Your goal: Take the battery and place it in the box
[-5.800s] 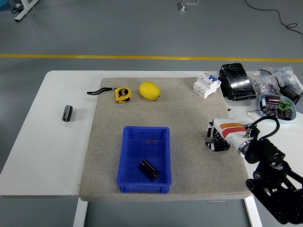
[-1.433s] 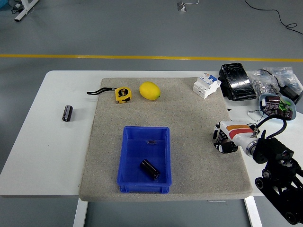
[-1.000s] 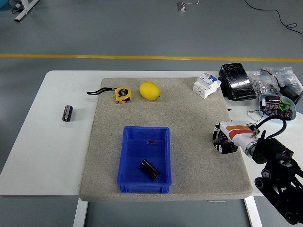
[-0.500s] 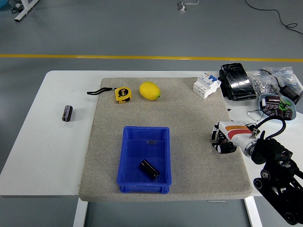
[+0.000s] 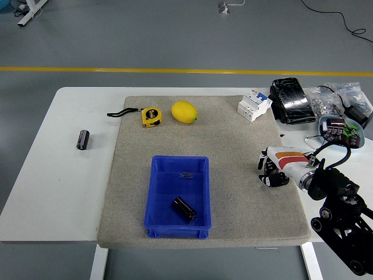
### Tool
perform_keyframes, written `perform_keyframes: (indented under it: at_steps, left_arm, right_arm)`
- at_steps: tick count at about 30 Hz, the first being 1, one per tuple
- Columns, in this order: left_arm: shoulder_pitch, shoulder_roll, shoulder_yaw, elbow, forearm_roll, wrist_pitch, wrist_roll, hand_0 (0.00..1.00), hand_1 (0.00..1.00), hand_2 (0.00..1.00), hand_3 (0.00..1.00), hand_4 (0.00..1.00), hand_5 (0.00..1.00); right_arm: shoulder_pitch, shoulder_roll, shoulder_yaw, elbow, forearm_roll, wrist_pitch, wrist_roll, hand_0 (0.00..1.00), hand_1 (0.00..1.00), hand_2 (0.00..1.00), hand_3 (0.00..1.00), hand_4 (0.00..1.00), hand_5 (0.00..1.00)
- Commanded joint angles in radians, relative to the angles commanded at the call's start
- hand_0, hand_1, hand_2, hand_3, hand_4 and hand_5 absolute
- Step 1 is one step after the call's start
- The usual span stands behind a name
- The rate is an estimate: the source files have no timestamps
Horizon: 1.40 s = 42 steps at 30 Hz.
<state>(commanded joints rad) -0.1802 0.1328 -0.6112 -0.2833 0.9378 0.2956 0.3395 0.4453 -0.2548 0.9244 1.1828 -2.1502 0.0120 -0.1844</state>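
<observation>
Head view: the blue box (image 5: 178, 195) sits on the grey mat (image 5: 233, 140) near the worktop's (image 5: 58, 175) front edge, and one battery (image 5: 183, 209) lies inside it, towards its near side. A second battery (image 5: 83, 139) lies on the bare worktop well to the left of the box, off the mat. The right hand (image 5: 273, 170) hangs over the mat to the right of the box, fingers curled under, holding nothing. A yellow tape measure (image 5: 151, 116) and a lemon (image 5: 184, 112) lie beyond the box.

Open mat (image 5: 233, 151) lies between the right hand (image 5: 273, 172) and the blue box (image 5: 201, 192); tape measure (image 5: 151, 116) and lemon (image 5: 184, 112) crowd the far edge; clutter (image 5: 309, 105) fills the counter's (image 5: 58, 192) right corner.
</observation>
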Motion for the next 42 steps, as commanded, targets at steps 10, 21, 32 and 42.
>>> perform_keyframes:
  at_steps: [10,21,32,42]
  left_arm:
    - [-0.006,0.002,0.001,0.001,-0.001,0.001,-0.001,0.580,0.534,0.601,0.620,0.616,0.693]
    - [-0.009,0.008,-0.004,0.002,0.011,-0.001,0.002,0.574,0.517,0.600,0.620,0.617,0.693]
    - [-0.008,0.011,-0.011,0.002,0.028,-0.006,0.008,0.568,0.508,0.601,0.620,0.618,0.692]
    - [-0.010,0.013,-0.014,0.001,0.036,-0.010,0.011,0.568,0.508,0.601,0.621,0.618,0.691]
  right_arm:
    - [0.022,-0.009,0.004,0.057,-0.007,0.010,-0.011,0.313,0.319,0.411,0.434,0.722,0.049]
    - [0.067,-0.018,-0.041,0.203,0.003,0.026,-0.034,0.313,0.316,0.408,0.435,0.730,0.052]
    - [0.119,-0.002,-0.174,0.298,0.011,0.021,-0.071,0.314,0.314,0.406,0.435,0.734,0.060]
    - [0.147,0.030,-0.305,0.334,0.043,0.027,-0.085,0.314,0.314,0.407,0.435,0.736,0.069]
